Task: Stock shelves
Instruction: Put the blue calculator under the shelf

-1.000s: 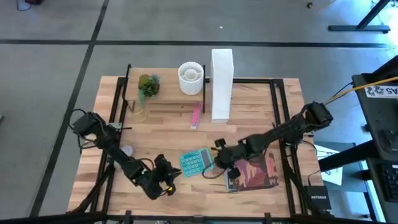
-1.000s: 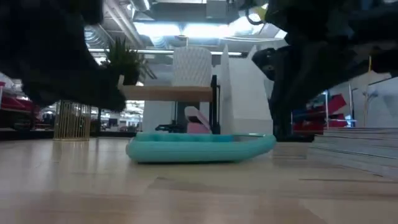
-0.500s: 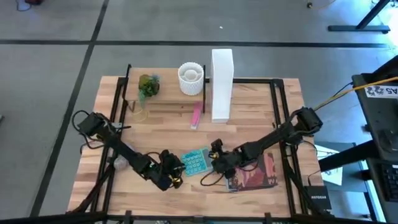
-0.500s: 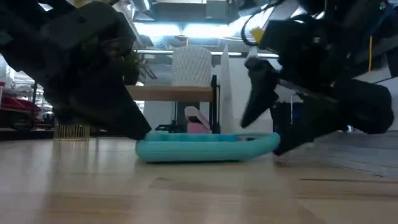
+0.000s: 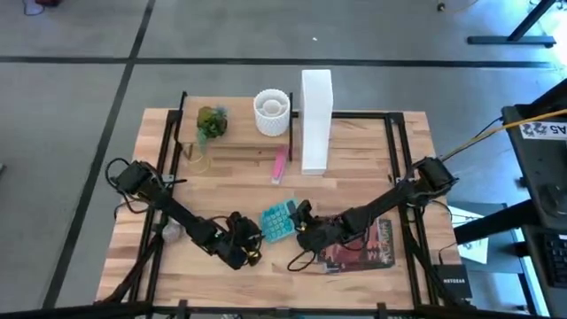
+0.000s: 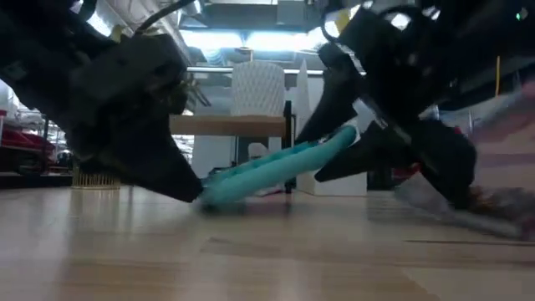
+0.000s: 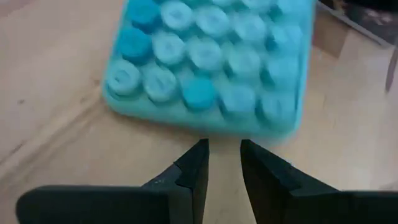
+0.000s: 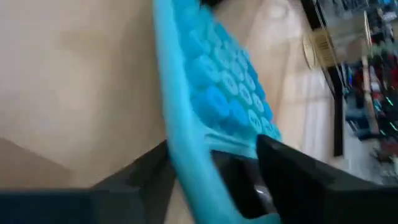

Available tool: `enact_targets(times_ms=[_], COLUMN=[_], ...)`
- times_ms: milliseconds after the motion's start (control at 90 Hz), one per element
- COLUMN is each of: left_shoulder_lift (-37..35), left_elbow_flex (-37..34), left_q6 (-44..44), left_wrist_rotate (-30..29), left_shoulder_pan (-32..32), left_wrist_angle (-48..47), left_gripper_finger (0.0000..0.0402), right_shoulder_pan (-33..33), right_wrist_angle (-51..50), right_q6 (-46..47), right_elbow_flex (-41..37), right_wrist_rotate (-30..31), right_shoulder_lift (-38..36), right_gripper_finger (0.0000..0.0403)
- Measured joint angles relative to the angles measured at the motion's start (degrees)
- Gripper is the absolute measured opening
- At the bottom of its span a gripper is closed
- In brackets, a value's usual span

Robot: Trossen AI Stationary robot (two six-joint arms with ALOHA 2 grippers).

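1. High view: the shelves stand at the far left part of the wooden table, carrying a small green plant and a white ribbed pot; a tall white file box stands just beside their right end.
2. A pink object lies on the table near the shelves' front edge.
3. The teal calculator sits in the near middle of the table, between the two grippers.
4. The right gripper clamps the calculator's right edge; in the right wrist view one finger lies on each face of the teal slab.
5. Low view: the calculator is tilted, its right end raised and its left end on the table.
6. The left gripper is beside the calculator's near-left corner; in the left wrist view its fingertips are nearly closed, holding nothing, just short of the keypad.
7. A dark-covered book lies under the right arm.
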Motion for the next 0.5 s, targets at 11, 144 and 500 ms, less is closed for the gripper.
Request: enact_targets(times_ms=[11, 144, 500], left_shoulder_lift=[-0.13, -3.7, -19.39], left_elbow_flex=[0.0, 0.41, 7.67], left_q6=[0.08, -0.07, 1.67], left_wrist_rotate=[0.12, 0.32, -9.7], left_shoulder_pan=[-0.06, -1.51, -10.99], left_wrist_angle=[-0.07, -3.42, -19.25], left_gripper_finger=[0.0077, 0.007, 0.0035], right_shoulder_pan=[0.0, 0.02, 0.0], right_wrist_angle=[-0.39, -3.3, 6.64], right_q6=[0.04, 0.26, -4.62], right_elbow_flex=[0.11, 1.94, 9.6], right_wrist_rotate=[0.07, 0.07, -3.07], right_shoulder_lift=[0.01, -0.28, 2.54], right_gripper_finger=[0.0147, 0.0055, 0.005])
